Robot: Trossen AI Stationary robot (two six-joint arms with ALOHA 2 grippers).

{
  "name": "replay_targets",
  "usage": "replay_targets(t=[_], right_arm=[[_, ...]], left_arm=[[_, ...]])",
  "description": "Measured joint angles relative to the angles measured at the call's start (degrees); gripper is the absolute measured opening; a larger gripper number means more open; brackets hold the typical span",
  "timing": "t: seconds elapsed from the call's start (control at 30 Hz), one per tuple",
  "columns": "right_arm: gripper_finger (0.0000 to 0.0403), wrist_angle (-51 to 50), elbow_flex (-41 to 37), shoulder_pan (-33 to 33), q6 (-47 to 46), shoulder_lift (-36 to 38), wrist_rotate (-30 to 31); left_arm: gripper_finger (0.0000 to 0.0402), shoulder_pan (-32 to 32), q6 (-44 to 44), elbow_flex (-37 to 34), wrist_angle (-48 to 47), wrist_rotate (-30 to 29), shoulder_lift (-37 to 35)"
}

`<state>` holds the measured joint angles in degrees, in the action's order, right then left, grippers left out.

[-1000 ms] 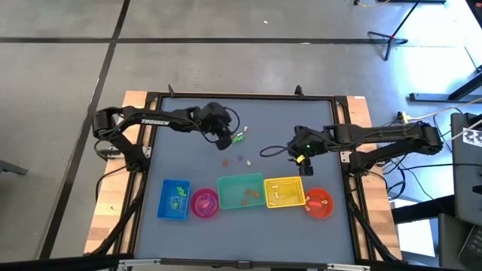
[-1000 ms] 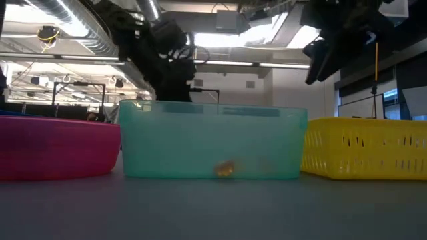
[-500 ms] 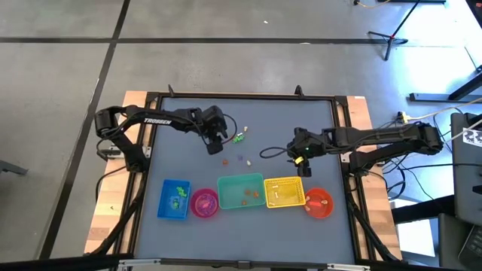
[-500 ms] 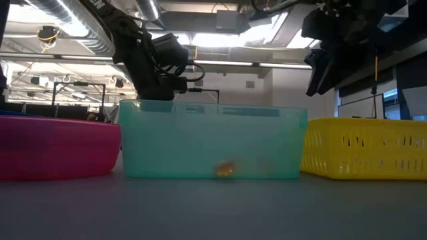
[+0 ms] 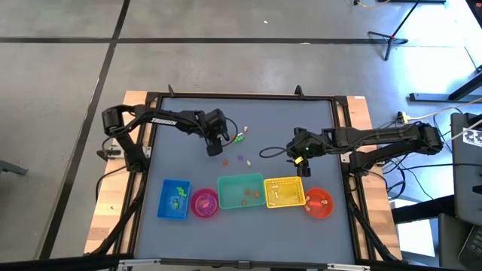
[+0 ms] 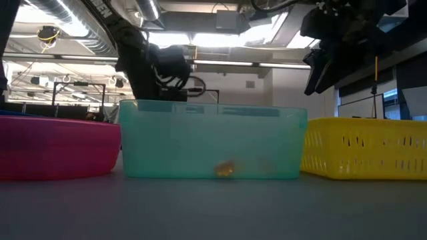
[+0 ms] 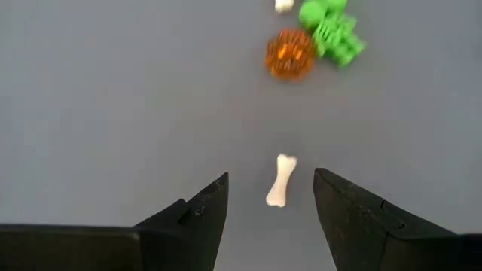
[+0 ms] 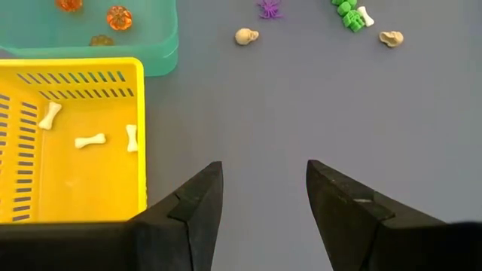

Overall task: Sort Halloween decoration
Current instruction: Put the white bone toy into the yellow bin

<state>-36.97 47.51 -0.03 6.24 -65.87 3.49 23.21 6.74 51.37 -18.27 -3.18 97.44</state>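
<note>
Small Halloween trinkets lie loose on the grey table. A white bone (image 7: 280, 181) lies flat between the fingertips of my open left gripper (image 7: 271, 178), which points down over it, fingers clear on both sides. Beyond it lie an orange pumpkin (image 7: 290, 54) and a green skeleton (image 7: 331, 30). In the high view my left gripper (image 5: 214, 148) stands left of the green trinket (image 5: 239, 138). My right gripper (image 8: 263, 167) hangs open above the table by the yellow basket (image 8: 15, 135), holding nothing. Ahead of it lie two skulls (image 8: 242, 35), a purple spider (image 8: 269, 9) and green pieces (image 8: 348, 15).
A row of containers stands along the near side: blue box (image 5: 175, 199), pink bowl (image 5: 204, 202), teal tub (image 5: 241, 193) with orange pumpkins, yellow basket (image 5: 285, 192) with bones, orange bowl (image 5: 318, 202). Bare table lies behind and left of the trinkets.
My left gripper has come down toward the table and a little toward its left edge, tipping to point more steeply down, its fingers still open. The trinkets lie where they were.
</note>
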Motion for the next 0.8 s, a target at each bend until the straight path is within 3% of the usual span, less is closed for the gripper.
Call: replay_targets(t=[0.33,0.8], right_arm=[[0.0189,0.0,0.0,0.0,0.0,0.0,0.0],[0.0189,0.0,0.0,0.0,0.0,0.0,0.0]], left_arm=[[0.0176,1.3,-0.2,0.2,-0.7,0.4,2.8],[0.0112,1.5,-0.7,0.2,-2.3,1.9,3.0]])
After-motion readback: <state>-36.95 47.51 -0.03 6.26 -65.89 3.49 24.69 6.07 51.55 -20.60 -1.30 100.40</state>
